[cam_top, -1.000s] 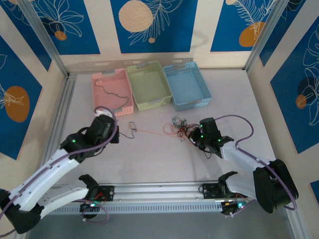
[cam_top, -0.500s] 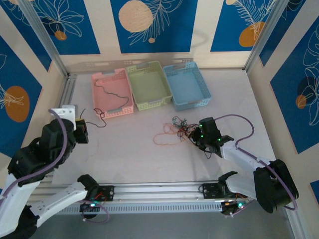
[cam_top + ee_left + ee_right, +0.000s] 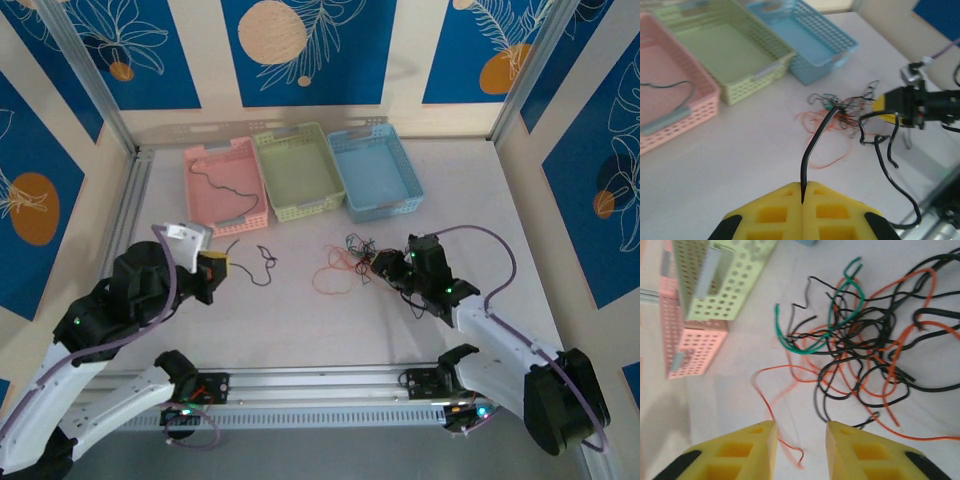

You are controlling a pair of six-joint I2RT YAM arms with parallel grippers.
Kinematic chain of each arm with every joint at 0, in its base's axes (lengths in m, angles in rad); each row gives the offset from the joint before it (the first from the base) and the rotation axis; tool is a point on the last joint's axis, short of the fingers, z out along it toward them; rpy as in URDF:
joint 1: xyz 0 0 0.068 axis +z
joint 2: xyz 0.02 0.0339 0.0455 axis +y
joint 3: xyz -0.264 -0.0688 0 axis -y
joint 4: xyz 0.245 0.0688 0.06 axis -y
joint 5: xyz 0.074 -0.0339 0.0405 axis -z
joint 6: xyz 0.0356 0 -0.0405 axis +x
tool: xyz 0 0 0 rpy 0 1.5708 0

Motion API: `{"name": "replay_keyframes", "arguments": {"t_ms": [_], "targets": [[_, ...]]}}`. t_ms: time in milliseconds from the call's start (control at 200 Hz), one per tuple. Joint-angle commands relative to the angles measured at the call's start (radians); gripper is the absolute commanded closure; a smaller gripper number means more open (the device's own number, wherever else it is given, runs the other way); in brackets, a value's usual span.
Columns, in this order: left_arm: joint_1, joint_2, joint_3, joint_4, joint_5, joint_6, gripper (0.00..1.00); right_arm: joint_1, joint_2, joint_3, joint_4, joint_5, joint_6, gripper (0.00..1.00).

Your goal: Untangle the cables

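The cables lie as a tangle [image 3: 358,252] of black, orange and green wires mid-table, seen close in the right wrist view as the tangle [image 3: 865,350]. My left gripper [image 3: 217,266] is shut on one black cable [image 3: 262,264] that trails free to its right; in the left wrist view the left gripper [image 3: 802,194] pinches that black cable [image 3: 816,140] between its yellow pads. My right gripper [image 3: 386,266] stands open just beside the tangle. A loose orange cable [image 3: 771,405] ends between the fingers of the right gripper [image 3: 800,440], untouched.
Three baskets stand in a row at the back: pink basket [image 3: 196,205] with a black cable [image 3: 222,187] inside, green basket [image 3: 268,175], blue basket [image 3: 405,170]. An orange loop [image 3: 333,276] lies left of the tangle. A metal rail [image 3: 320,382] runs along the near edge.
My left gripper pulled a black cable out of the tangle to the far left, then swung back toward the middle. My right gripper opened and the taut orange cable fell slack into a loop.
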Motion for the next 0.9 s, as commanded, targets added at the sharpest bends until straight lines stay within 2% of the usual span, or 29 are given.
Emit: {"name": "replay_keyframes", "arguments": {"t_ms": [0,320,400,490,715,890], "targets": [[0.006,-0.015,-0.022,0.122,0.141,0.008,1.00,0.010,-0.034,0.008,0.007,-0.053,-0.091,0.62],[0.005,-0.014,-0.063,0.182,0.233,0.008,1.00,0.045,-0.113,0.117,-0.111,-0.155,-0.314,0.52],[0.005,-0.011,-0.064,0.184,0.242,0.012,1.00,0.059,-0.140,0.143,-0.111,-0.245,-0.365,0.52],[0.006,-0.008,-0.066,0.186,0.247,0.015,1.00,0.120,-0.180,0.176,-0.089,-0.337,-0.423,0.54],[0.006,0.023,-0.069,0.178,0.257,0.014,1.00,0.392,-0.161,0.362,-0.154,-0.262,-0.625,0.54],[0.006,0.028,-0.067,0.158,0.236,0.018,1.00,0.497,-0.062,0.522,-0.242,-0.144,-0.691,0.53]]}}
